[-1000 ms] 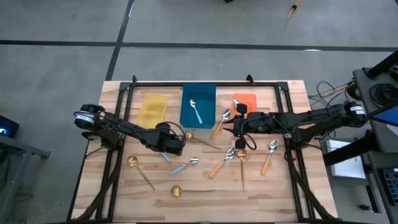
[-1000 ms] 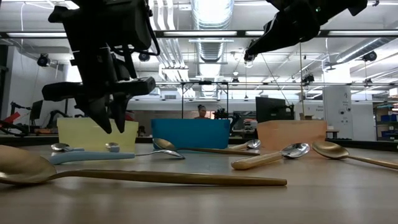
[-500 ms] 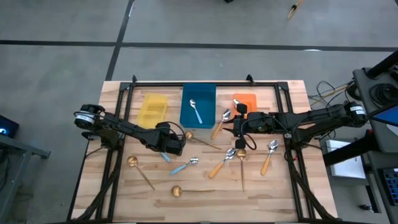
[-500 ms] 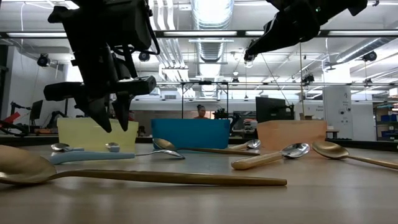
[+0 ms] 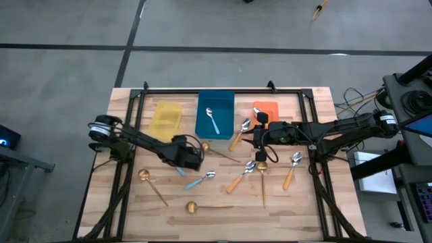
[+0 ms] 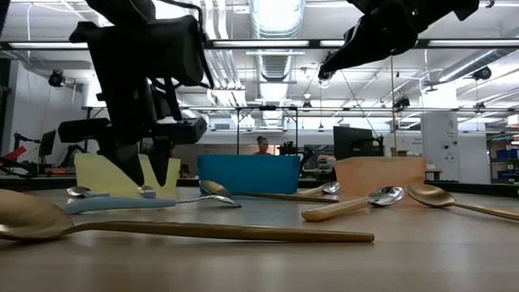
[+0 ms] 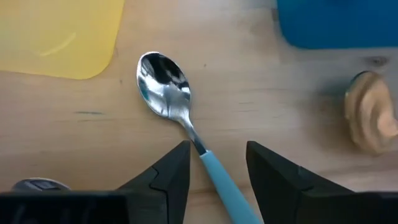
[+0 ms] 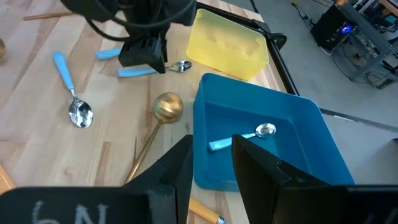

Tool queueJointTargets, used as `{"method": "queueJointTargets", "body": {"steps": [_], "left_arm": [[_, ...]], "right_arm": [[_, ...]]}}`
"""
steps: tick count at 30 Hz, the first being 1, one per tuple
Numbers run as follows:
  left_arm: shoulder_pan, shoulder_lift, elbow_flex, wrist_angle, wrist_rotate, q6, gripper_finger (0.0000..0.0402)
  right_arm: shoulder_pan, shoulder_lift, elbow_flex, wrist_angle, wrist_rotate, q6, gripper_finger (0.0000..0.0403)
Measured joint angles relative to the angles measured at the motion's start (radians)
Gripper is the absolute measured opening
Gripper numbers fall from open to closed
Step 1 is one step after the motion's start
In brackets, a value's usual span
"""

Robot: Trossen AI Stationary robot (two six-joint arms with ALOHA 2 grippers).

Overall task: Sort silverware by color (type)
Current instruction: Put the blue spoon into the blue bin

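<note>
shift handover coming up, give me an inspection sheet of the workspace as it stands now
surface: wooden table, framed by black rails.
job's things: one blue-handled spoon in the blue bin; one other spoon in the orange bin; the rest loose on the table.
clutter: yellow bin and orange bin, the yellow one's contents not clear.
grippers: left gripper open, straddling a blue spoon handle; right gripper over the table, empty.
cables: some off the table's right side.
surroundings: a person far behind.

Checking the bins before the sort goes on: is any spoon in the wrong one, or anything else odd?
Nothing misplaced: the blue bin holds one blue-handled spoon. The yellow bin looks empty. One other spoon is in the orange bin; the rest lie loose on the table.
</note>
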Motion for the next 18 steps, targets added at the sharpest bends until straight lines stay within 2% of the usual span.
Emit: {"method": "queueJointTargets", "body": {"steps": [10,18], "left_arm": [[-0.001,0.078,0.036,-0.014,0.02,-0.002,0.0138],[-0.004,0.077,0.04,-0.015,0.033,-0.014,0.0105]], "right_arm": [[-0.005,0.0,0.0,0.001,0.0,0.0,0.01],[-0.006,0.0,-0.001,0.001,0.0,0.001,0.01]]}}
